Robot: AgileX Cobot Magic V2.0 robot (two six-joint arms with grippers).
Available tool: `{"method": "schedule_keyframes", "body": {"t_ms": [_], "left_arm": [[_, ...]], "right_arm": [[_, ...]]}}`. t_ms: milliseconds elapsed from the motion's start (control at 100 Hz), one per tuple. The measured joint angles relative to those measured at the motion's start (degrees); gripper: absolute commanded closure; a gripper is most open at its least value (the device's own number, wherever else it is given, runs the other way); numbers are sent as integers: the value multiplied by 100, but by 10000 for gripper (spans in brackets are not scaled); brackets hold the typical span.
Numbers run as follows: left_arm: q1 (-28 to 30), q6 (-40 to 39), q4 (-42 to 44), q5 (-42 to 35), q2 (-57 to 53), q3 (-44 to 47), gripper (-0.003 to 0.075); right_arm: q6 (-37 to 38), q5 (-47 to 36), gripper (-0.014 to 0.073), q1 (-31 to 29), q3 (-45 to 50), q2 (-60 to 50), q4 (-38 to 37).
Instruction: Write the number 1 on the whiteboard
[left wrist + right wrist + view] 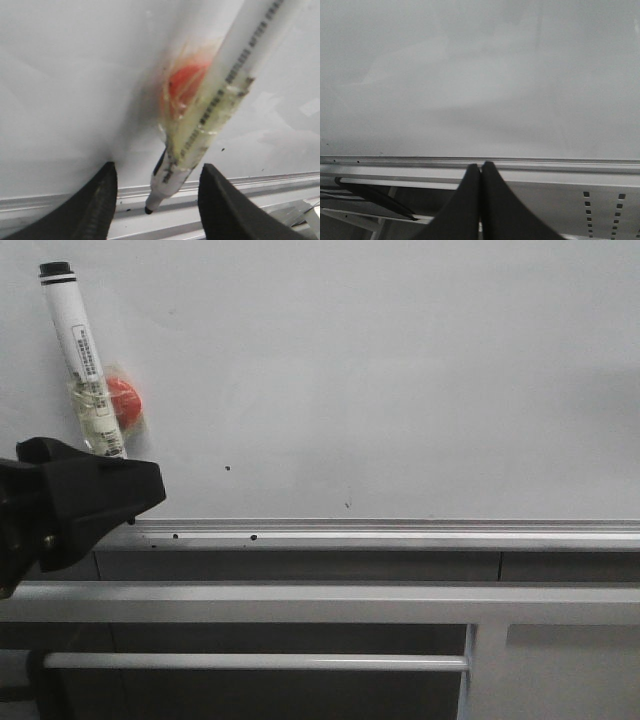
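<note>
The whiteboard (400, 370) fills the front view, pale and glossy, with a silver bottom rail (400, 535). No number 1 stroke shows on it. A white marker (85, 360) hangs slanted on the board at the left, taped beside a red magnet (122, 400), black tip down (148, 210). My left gripper (140, 490) is open; in the left wrist view (158, 170) its fingers stand either side of the marker's lower end without touching it. My right gripper (480, 167) is shut and empty just below the board's rail (545, 162); it is out of the front view.
Tiny dark specks (228, 467) dot the lower board and rail. Below the rail run a wide grey metal bar (300, 602) and a thinner bar (250, 661). A perforated grey panel (605, 210) shows in the right wrist view.
</note>
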Motion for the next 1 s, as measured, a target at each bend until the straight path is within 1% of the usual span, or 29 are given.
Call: {"method": "schedule_keyframes", "body": {"t_ms": [280,330,380,420,430,450,460,500,700,770,860,910,1000], "left_arm": [[0,42,19,10,-200,-19,389],[0,42,19,10,-261,-19,412],[0,42,-2,10,-274,-19,476],[0,51,-15,10,-283,-19,561],[0,51,-24,10,-283,-19,592],[0,51,-24,10,-283,-19,624],[0,51,-24,10,-283,-19,656],[0,51,-5,10,-283,-19,745],[0,98,122,10,-283,-19,741],[0,227,189,10,-283,-19,741],[0,531,618,10,-283,-19,741],[0,717,968,10,-283,-19,741],[0,1003,1548,10,-283,-19,741]], "right_arm": [[0,0,657,0,0,0,-8],[0,0,657,0,0,0,-12],[0,0,657,0,0,0,-12],[0,0,657,0,0,0,-12],[0,0,657,0,0,0,-12],[0,0,657,0,0,0,-12],[0,0,657,0,0,0,-12],[0,0,657,0,0,0,-22],[0,0,657,0,0,0,-22],[0,0,657,0,0,0,-22],[-58,0,657,0,0,0,-22],[-255,56,657,22,-15,0,-22],[-907,301,657,232,-153,0,15]]}}
